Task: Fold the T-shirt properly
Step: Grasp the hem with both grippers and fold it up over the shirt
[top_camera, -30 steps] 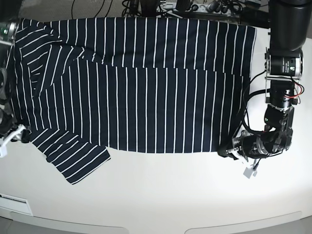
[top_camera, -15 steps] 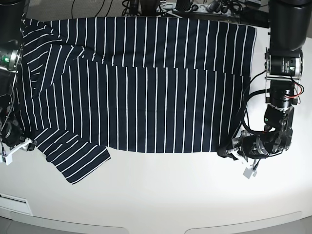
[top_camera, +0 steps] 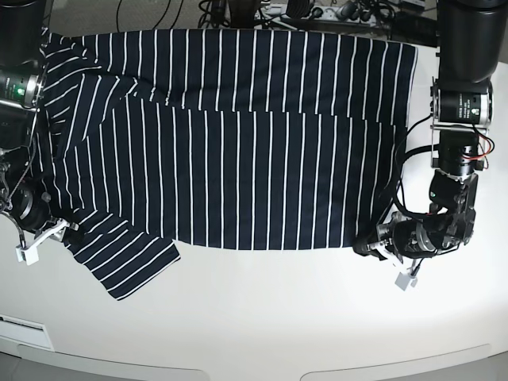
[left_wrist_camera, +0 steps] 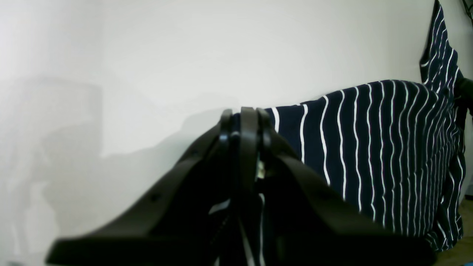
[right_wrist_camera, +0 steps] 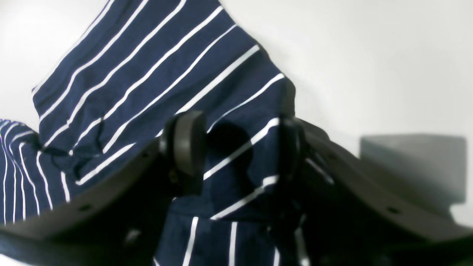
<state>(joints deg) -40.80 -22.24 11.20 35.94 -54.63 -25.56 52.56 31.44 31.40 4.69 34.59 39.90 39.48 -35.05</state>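
Note:
The dark navy T-shirt (top_camera: pixel 238 143) with thin white stripes lies spread flat on the white table, one sleeve (top_camera: pixel 131 262) pointing toward the front left. At the shirt's front right corner my left gripper (top_camera: pixel 367 246) is a little above the table. The left wrist view shows that gripper (left_wrist_camera: pixel 244 114) shut, with striped cloth (left_wrist_camera: pixel 388 147) pinched at its tips. My right gripper (top_camera: pixel 57 228) is at the shirt's left edge, beside the sleeve. Its jaws (right_wrist_camera: pixel 238 147) stand open, and a fold of the striped cloth (right_wrist_camera: pixel 147 74) lies between the fingers (right_wrist_camera: pixel 184 147).
The bare white table (top_camera: pixel 262 317) stretches in front of the shirt to the curved front edge (top_camera: pixel 254 369). Cables and a power strip (top_camera: pixel 317 11) lie behind the shirt's far edge. Both arm bases stand at the table's left and right sides.
My right arm has moved right and toward the front, bringing its gripper onto the shirt's edge by the sleeve, with its jaws still open. The left arm and the shirt have not moved.

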